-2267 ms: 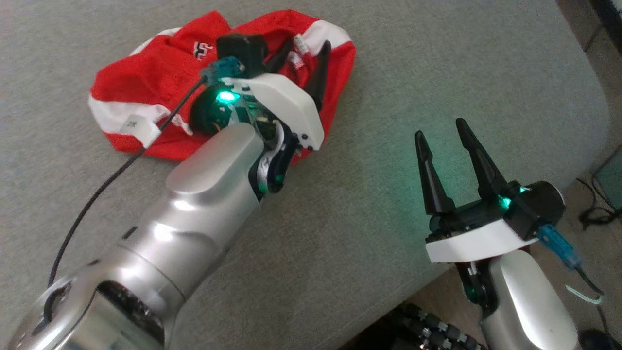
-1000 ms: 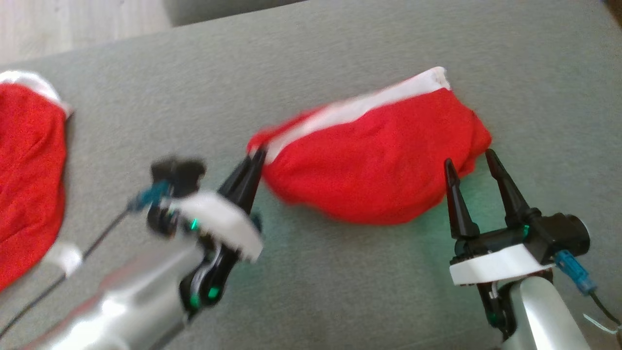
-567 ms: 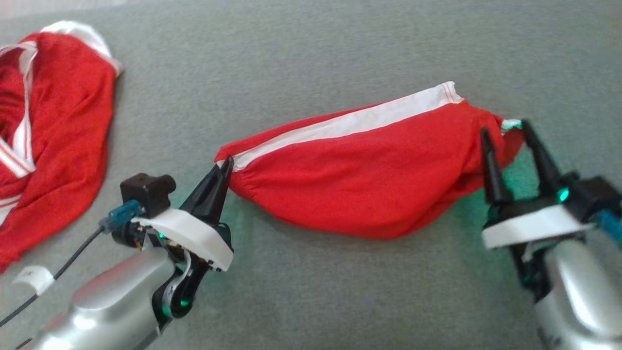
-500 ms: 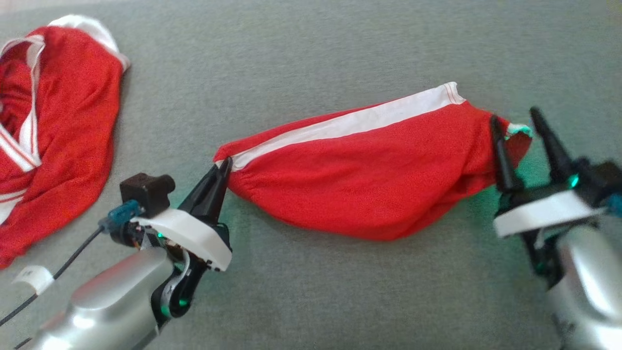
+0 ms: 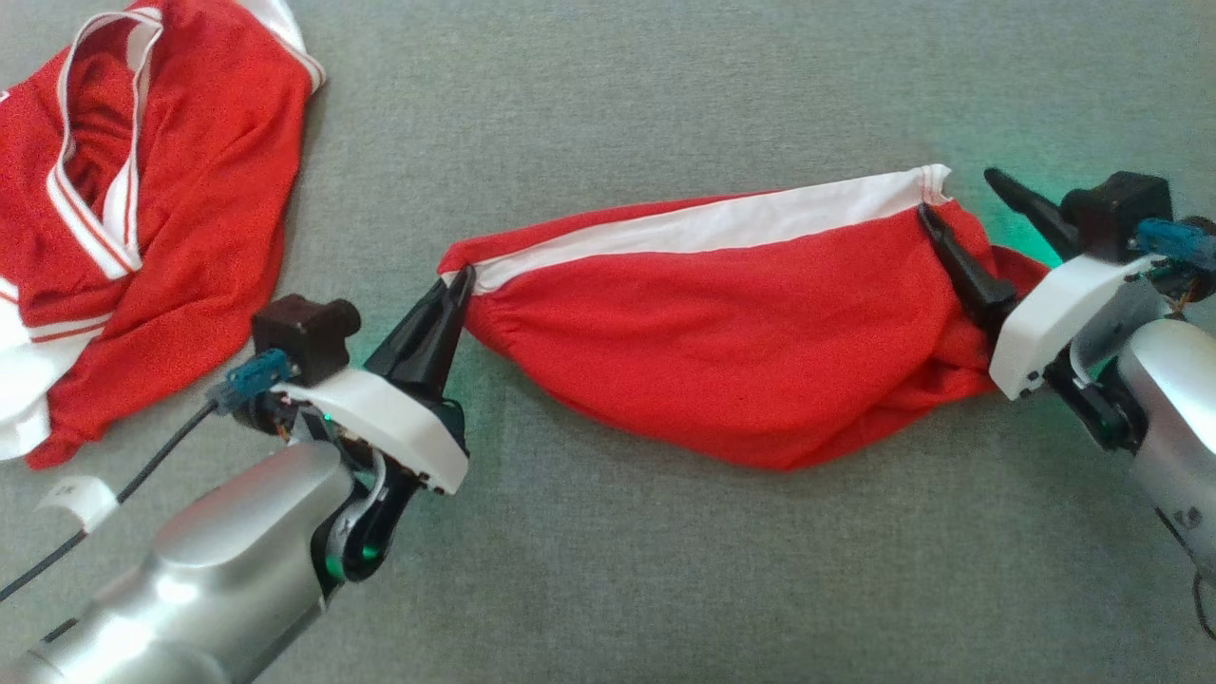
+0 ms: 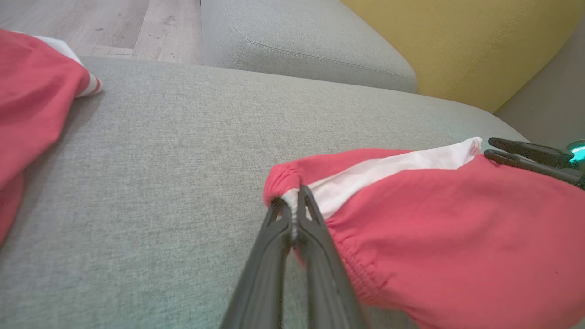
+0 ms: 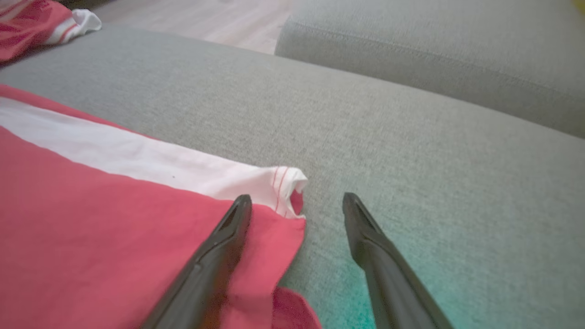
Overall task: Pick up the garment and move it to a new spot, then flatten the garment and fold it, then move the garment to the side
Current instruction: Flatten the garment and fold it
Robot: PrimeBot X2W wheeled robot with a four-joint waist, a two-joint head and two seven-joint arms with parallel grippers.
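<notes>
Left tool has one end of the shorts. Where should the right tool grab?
Probably the free right-end corner of the shorts, where the white stripe ends. Come in from the right: the right tool is open and straddles that edge.

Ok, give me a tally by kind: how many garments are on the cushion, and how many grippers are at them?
Garments: 2, the striped red garment in the middle and the second red garment at the left.
Grippers: 2, the left gripper shut on the striped one's end, the right gripper open at its other end.
Total: 4.
</notes>
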